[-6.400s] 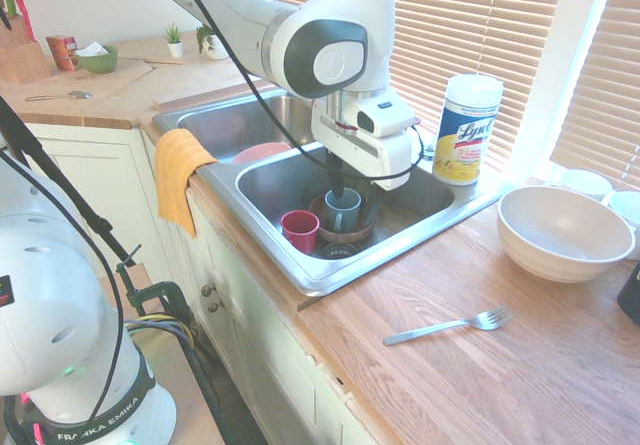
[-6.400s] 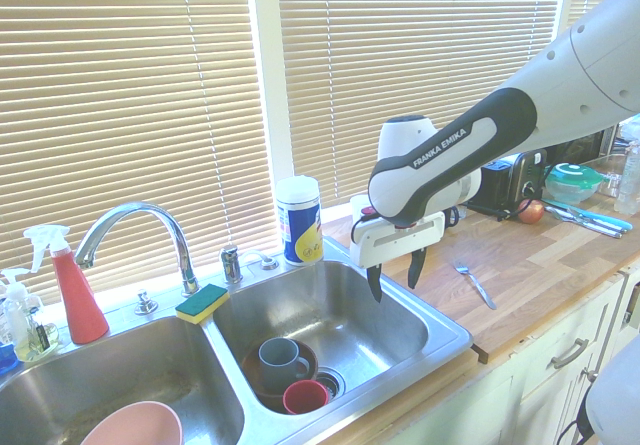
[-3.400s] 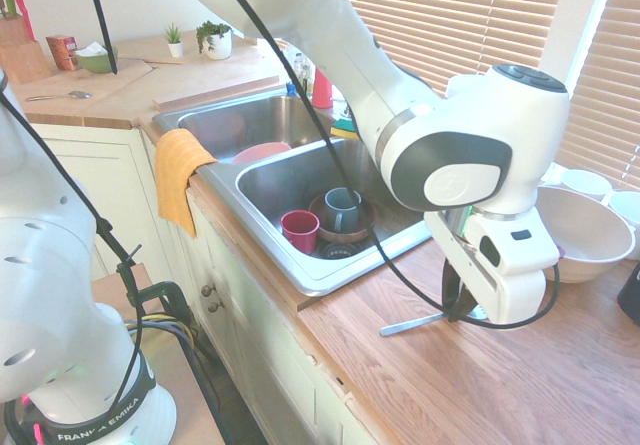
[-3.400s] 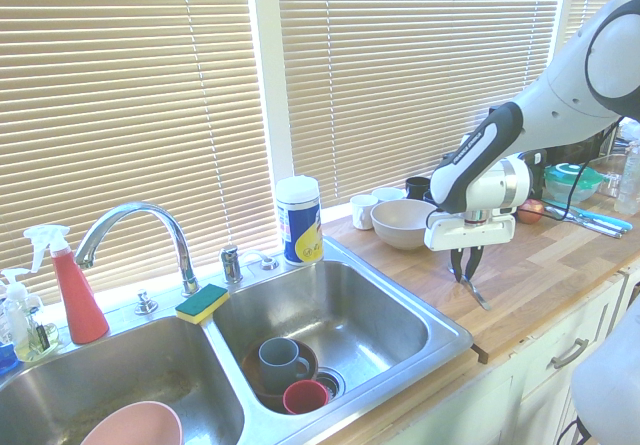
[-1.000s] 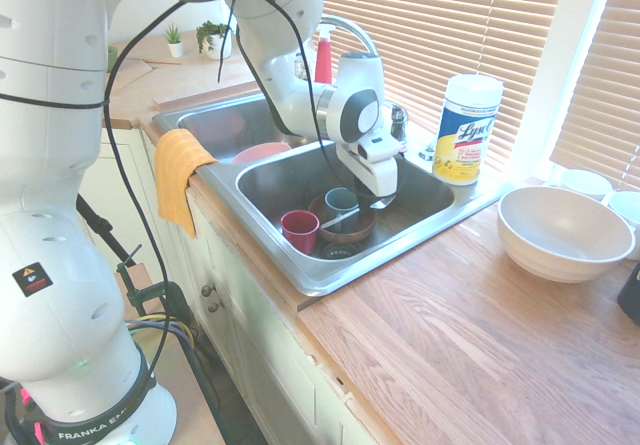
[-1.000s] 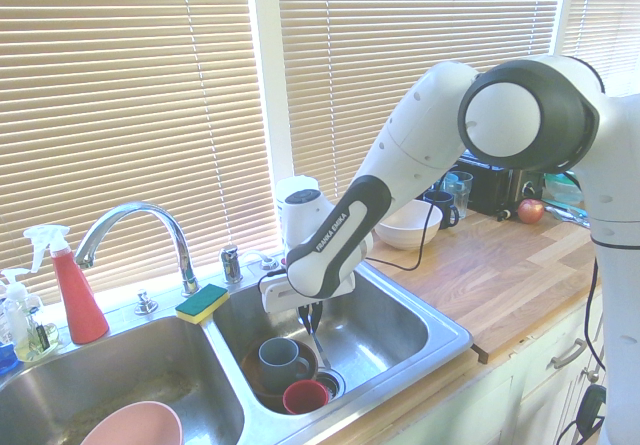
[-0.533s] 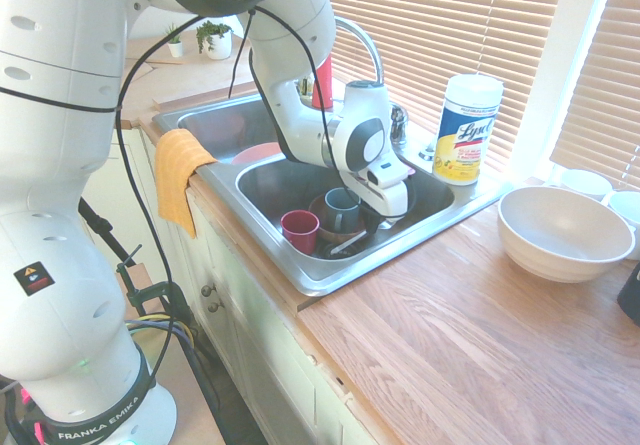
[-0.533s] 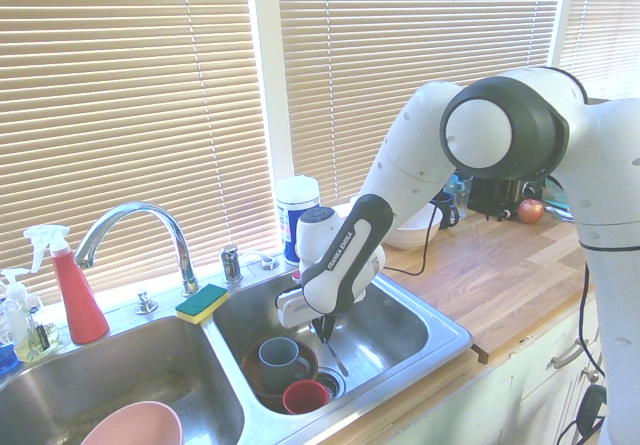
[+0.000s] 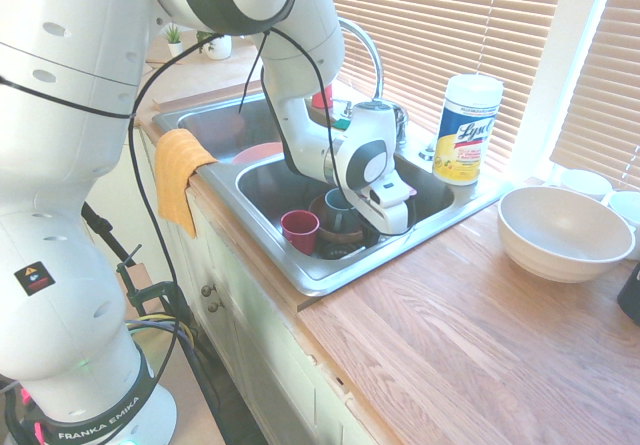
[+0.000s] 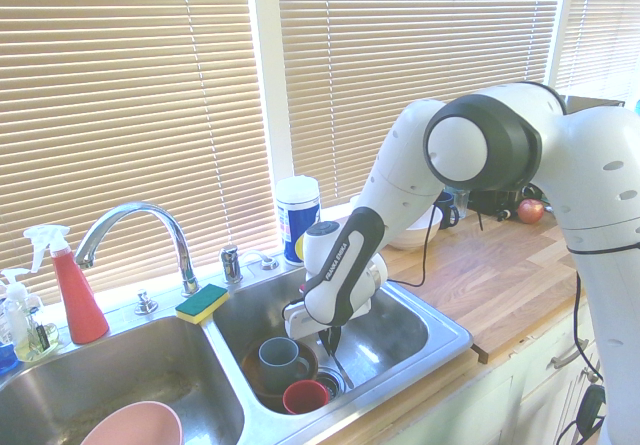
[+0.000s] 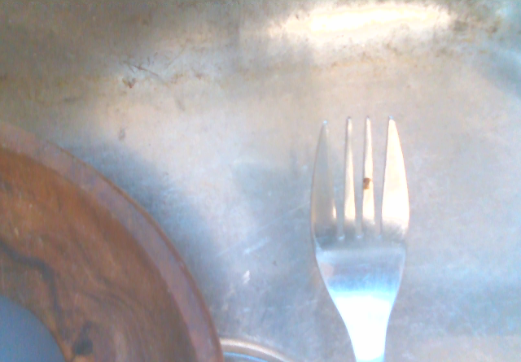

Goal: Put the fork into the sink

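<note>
- Fork (image 11: 359, 240): four-tined, silver metal; I read it as light, rigid and slick. In the wrist view its tines lie close over the steel floor of the basin; I cannot tell whether they touch it.
- Gripper (image 10: 330, 340): I have it low inside the right basin of the sink (image 10: 440, 350), pointing down, fingers pressed together. A thin handle slants out beneath them, so I judge them pinched on the fork's handle.
- Hold point: mid-handle, across the narrow side edges; smooth metal may pivot in a narrow pinch, so I expect the tine end to swing.
- Neighbours in basin: brown wooden plate (image 11: 73, 272) carrying a grey mug (image 10: 277, 357), red cup (image 10: 302, 397) beside it, drain near the fork.
- Release judgement: not fragile; a short drop onto steel should only clatter, best clear of the plate rim.
</note>
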You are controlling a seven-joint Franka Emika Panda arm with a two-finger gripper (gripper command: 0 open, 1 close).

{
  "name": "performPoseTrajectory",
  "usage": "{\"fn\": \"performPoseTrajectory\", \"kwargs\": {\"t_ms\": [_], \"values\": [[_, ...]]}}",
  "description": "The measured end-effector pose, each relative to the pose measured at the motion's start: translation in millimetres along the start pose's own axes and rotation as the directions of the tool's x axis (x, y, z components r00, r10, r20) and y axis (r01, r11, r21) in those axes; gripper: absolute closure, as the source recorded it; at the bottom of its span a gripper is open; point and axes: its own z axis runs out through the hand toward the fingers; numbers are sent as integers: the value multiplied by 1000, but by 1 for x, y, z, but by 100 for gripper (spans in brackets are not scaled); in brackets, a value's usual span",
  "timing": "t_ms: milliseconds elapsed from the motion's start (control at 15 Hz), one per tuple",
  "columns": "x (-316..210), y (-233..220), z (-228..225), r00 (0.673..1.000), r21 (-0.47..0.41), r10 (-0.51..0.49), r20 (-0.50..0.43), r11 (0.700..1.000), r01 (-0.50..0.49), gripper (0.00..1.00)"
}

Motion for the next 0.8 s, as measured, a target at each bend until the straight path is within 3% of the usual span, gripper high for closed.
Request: {"fn": "performPoseTrajectory", "kwargs": {"t_ms": [600, 800], "values": [[0, -7, -2, 1000, 8, 1, -8, 1000, -1, 0], [-1, -24, -50, 997, 37, -44, -62, 998, 46, 0]]}}
